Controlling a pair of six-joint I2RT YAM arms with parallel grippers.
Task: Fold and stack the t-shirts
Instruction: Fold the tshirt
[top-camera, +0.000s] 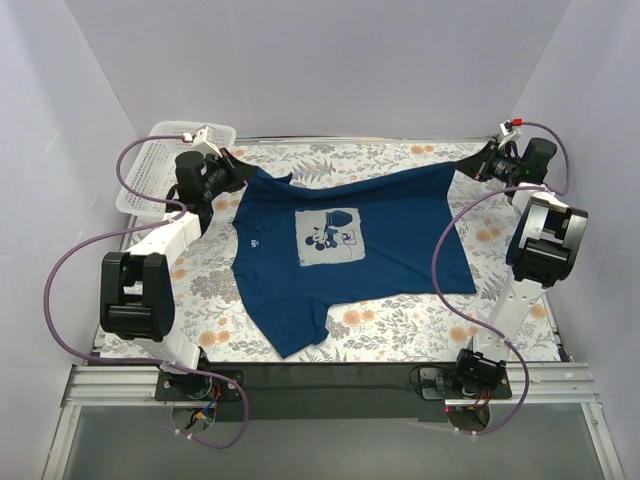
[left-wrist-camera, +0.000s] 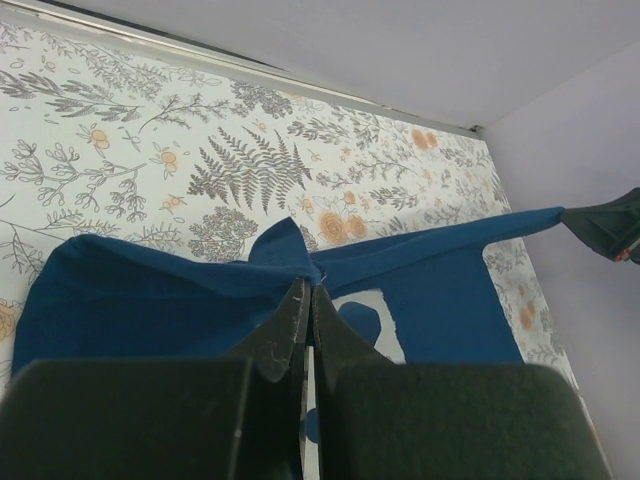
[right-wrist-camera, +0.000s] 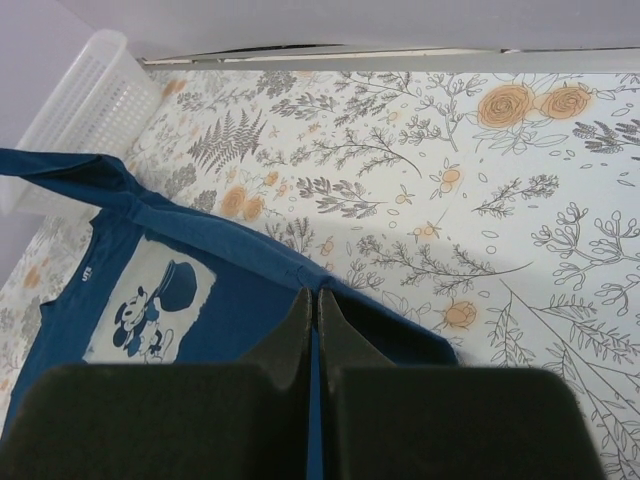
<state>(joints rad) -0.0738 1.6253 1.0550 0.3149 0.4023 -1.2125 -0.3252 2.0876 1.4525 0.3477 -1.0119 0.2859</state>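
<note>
**Navy t-shirt stretched between two shut grippers**

On the near side of the floral tabletop (top-camera: 400, 325), one corner of the dark blue t-shirt (top-camera: 350, 270) reaches toward the near edge, left of centre, and lies flat on the cloth. The body of the shirt covers the middle of the tabletop. Its pale grey cartoon print (top-camera: 330, 235) faces up, roughly at the centre.

Farther back, the shirt's far edge is drawn into a taut line between the two arms. The left gripper (top-camera: 236, 170) is closed on the fabric near the far left corner, its fingers pressed together over a bunched fold. The right gripper (top-camera: 478, 165) is clamped on the opposite end, near the far right corner. A white mesh basket (top-camera: 150, 165) sits in the far left corner, just behind the left gripper.
</note>
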